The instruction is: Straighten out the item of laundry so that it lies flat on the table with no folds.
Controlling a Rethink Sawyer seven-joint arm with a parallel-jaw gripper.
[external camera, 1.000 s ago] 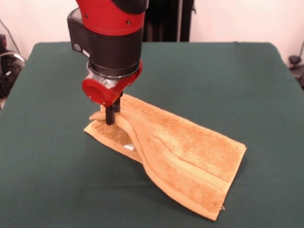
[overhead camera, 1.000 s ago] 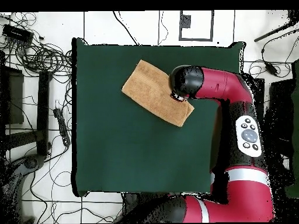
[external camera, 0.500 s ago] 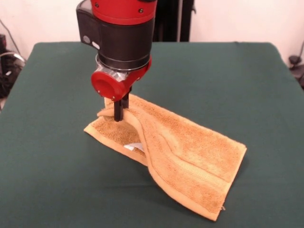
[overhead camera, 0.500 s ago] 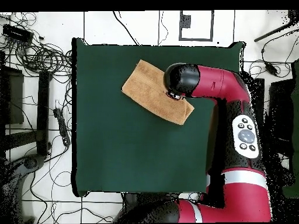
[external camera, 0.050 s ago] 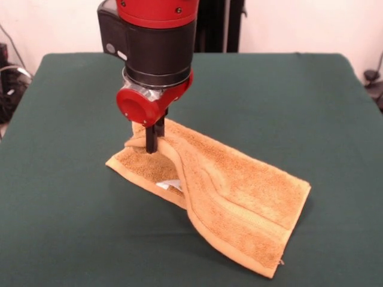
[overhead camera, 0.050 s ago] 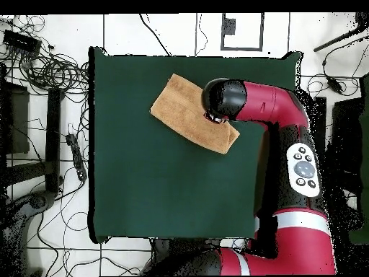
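Observation:
The item of laundry [external camera, 0.050 s ago: 239, 197], an orange-tan terry towel, lies on the green table [external camera, 0.050 s ago: 269, 89] with its left part doubled over in a raised fold. A white label [external camera, 0.050 s ago: 170, 184] peeks out under that fold. My gripper [external camera, 0.050 s ago: 152, 143] points straight down at the towel's left end, shut on the lifted fold a little above the lower layer. In the overhead view the towel [overhead camera, 0.050 s ago: 184, 112] lies slanted near the table's top edge, and the arm's head covers part of its upper edge toward the right and hides the gripper.
Bare green cloth [overhead camera, 0.050 s ago: 158, 187] surrounds the towel on every side. Cables and equipment [overhead camera, 0.050 s ago: 43, 65] lie on the floor beyond the table's left edge in the overhead view.
The gripper has shifted a little to the right and slightly up in the front view, drawing the pinched fold with it. Over the last half second almost nothing moved.

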